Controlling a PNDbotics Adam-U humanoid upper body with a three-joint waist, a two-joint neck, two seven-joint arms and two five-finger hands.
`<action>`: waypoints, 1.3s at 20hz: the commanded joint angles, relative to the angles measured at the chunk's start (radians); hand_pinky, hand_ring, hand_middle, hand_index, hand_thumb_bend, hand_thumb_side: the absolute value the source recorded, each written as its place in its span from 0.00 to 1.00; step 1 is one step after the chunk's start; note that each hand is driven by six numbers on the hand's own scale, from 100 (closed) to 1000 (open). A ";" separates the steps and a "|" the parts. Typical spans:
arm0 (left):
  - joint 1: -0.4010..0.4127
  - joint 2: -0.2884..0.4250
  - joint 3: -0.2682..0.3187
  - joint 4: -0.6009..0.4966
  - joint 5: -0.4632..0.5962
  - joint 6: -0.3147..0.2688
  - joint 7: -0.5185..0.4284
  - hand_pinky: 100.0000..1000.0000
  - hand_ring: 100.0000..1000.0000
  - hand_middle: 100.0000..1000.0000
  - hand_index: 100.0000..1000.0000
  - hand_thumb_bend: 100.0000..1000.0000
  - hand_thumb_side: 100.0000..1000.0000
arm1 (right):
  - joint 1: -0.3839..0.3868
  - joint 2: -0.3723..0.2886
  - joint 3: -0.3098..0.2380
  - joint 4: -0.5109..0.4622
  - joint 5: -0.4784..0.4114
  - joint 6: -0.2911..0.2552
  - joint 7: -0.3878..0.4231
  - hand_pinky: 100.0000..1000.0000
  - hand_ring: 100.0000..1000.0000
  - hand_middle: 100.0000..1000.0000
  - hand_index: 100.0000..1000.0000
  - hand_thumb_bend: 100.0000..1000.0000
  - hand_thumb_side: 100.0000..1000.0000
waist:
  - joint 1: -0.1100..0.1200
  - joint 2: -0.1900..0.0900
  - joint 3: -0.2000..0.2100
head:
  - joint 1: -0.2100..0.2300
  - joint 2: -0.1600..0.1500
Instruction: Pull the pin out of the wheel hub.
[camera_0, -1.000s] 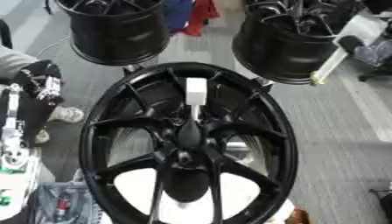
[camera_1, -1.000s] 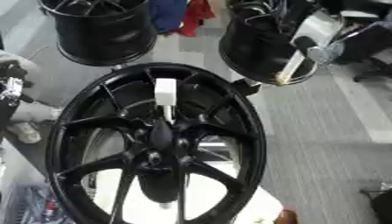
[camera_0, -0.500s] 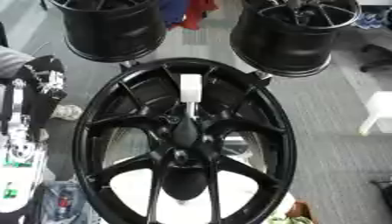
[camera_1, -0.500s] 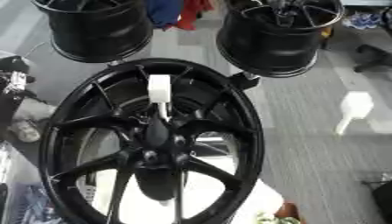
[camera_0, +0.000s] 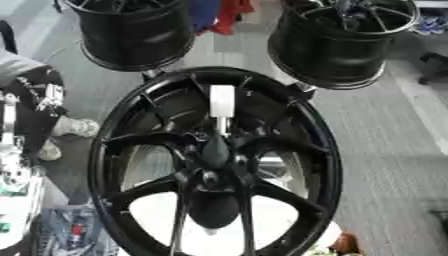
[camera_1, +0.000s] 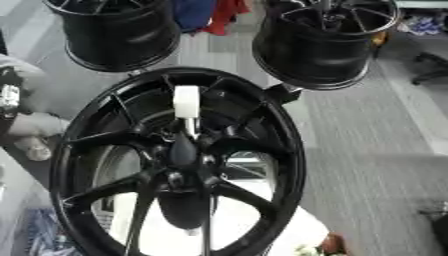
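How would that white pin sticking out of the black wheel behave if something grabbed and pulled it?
The white pin looks rigid and blocky, so it would probably stay stiff. It narrows to a thin stem entering the wheel hub, so it likely slides straight out. The black wheel looks far heavier and should barely move.

Nothing of the robot's own body visible in either eye view at this moment.

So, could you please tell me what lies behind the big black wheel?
Behind the big wheel stand two more black wheels on grey floor. Its spokes cover only part of what lies beneath.
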 joint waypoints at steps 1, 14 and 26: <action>-0.011 0.009 -0.007 -0.019 0.001 -0.004 -0.009 0.39 0.57 0.60 0.76 0.13 0.56 | 0.051 -0.018 -0.029 -0.061 -0.031 -0.035 -0.056 0.79 0.81 0.87 0.93 0.30 0.28 | -0.002 -0.014 0.007 | -0.014 0.004; -0.014 -0.007 -0.021 -0.014 0.007 -0.009 -0.024 0.39 0.57 0.60 0.75 0.13 0.56 | 0.130 0.126 0.110 -0.389 -0.197 -0.196 -0.287 0.62 0.64 0.77 0.90 0.23 0.22 | 0.013 -0.012 0.029 | -0.029 0.004; -0.018 -0.025 -0.031 -0.012 0.012 -0.013 -0.035 0.39 0.57 0.60 0.75 0.13 0.56 | 0.039 0.326 0.292 -0.487 -0.324 -0.200 -0.263 0.60 0.62 0.75 0.88 0.19 0.19 | 0.033 -0.009 0.035 | -0.037 0.004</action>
